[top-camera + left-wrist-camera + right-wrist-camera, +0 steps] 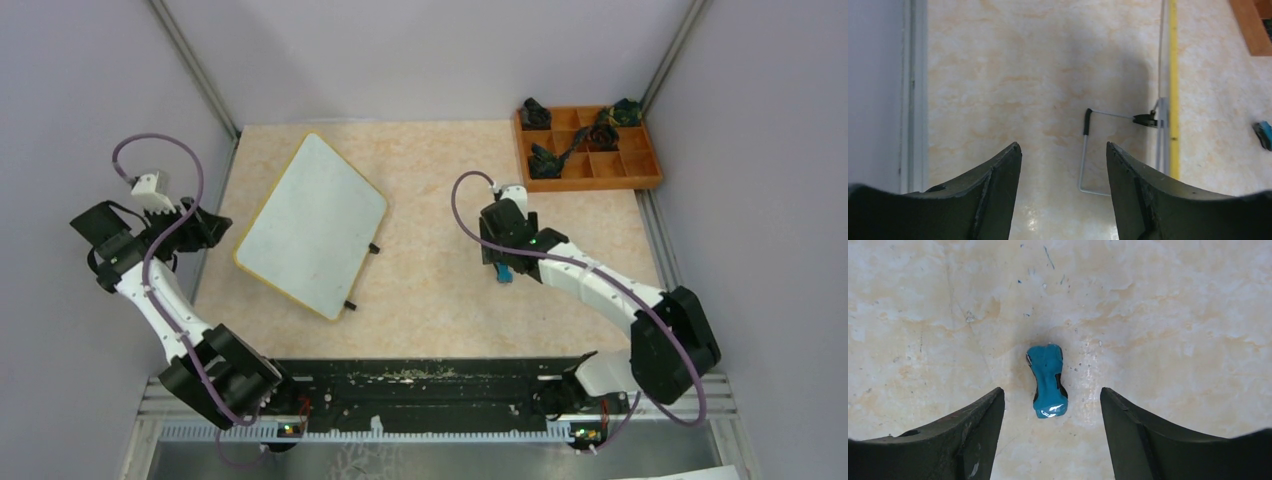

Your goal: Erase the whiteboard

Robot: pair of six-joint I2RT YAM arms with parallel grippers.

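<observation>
Lying askew on the left half of the beige marbled worktop (440, 200) is a large, flat, rectangular whiteboard (310, 225) with rounded corners and a thin yellow edge. Its far corner points toward the back wall, and two small black feet show along its right side. Its face reads plain white from above.

The left tool (205, 228), dark and two-fingered, hangs just off the board's left edge. In its own wrist view the left tool (1063, 150) has its jaws parted a fair way with nothing held between them. Ahead of it the whiteboard (1174, 100) appears edge-on as a narrow yellow line. A thin bent grey wire (1083, 165) with a black tip juts from the board toward the camera.

The right tool (503, 262) is poised over the middle of the worktop, well apart from the board. Seen from the wrist, the right tool (1050, 392) stands wide, holding nothing. A small teal block (1048, 381), pinched at the waist, lies on the worktop between the fingertips, touching neither.

An orange-brown compartment tray (600, 184) sits in the far right corner with small dark objects (545, 160) in several cells.
</observation>
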